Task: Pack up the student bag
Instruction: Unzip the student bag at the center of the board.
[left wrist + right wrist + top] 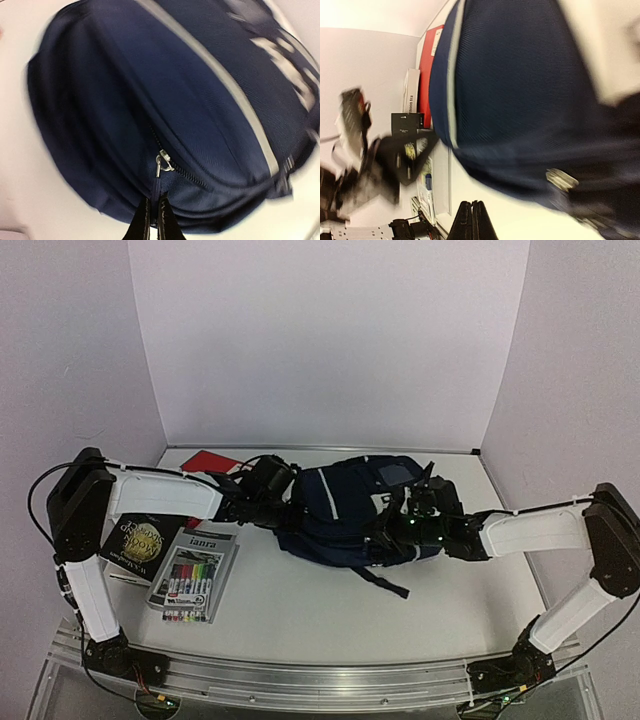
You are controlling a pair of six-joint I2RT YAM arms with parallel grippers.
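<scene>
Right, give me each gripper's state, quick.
Left gripper: shut, pinching the zipper pull of the student bag.
Right gripper: shut, holding nothing.

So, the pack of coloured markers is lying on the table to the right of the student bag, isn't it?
Not quite: the pack of coloured markers is lying on the table to the left of the student bag, as the top external view shows.
</scene>
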